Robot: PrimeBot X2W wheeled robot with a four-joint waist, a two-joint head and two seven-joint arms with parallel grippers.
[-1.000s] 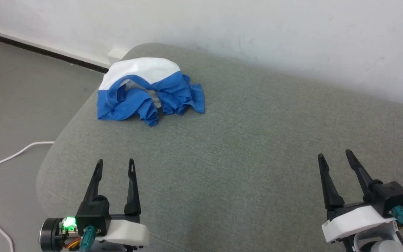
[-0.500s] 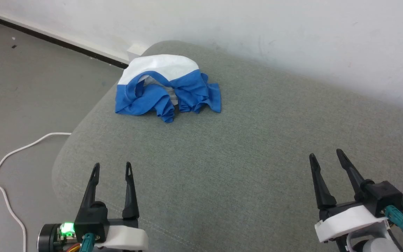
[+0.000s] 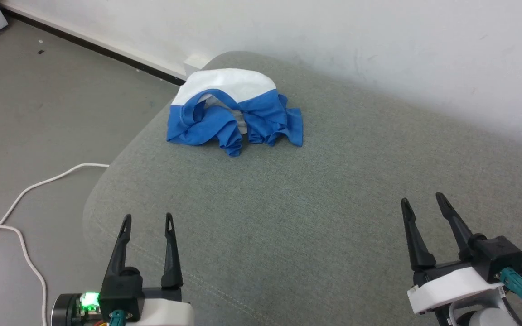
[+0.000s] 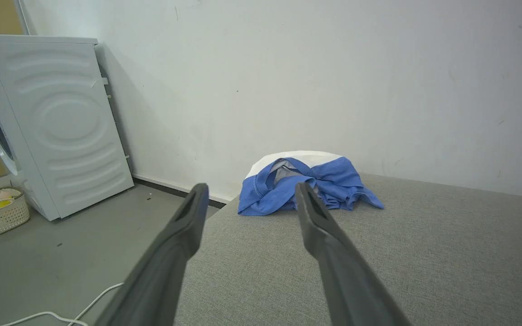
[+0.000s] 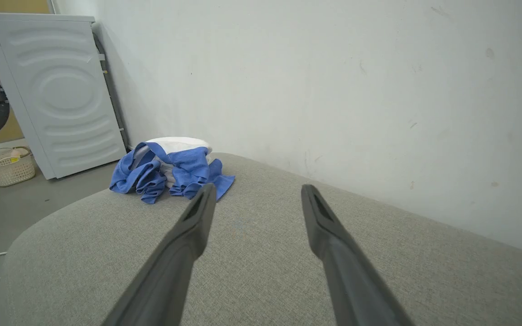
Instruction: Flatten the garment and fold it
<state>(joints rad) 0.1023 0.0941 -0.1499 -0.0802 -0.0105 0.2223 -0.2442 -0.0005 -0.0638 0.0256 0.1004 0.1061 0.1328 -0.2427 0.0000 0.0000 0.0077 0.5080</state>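
Observation:
The garment [image 3: 234,111] lies crumpled in a heap at the far left corner of the grey cushioned surface [image 3: 324,203], white body on top and blue sleeves bunched in front. From the left wrist the garment [image 4: 304,181] shows straight ahead; from the right wrist the garment [image 5: 168,167] sits ahead to the left. My left gripper [image 3: 147,219] hovers open at the near left, well short of the heap. At the near right my right gripper [image 3: 420,201] is open too. Both hold nothing.
A white wall [image 3: 333,40] runs close behind the cushion. Grey floor [image 3: 39,113] lies to the left with a white cable [image 3: 21,199] on it. A white washing machine [image 4: 52,122] and a small woven basket [image 4: 0,210] stand further left.
The head camera has turned left, so the whole picture has slid right and more floor shows. The garment lies as before; both grippers stay open and low.

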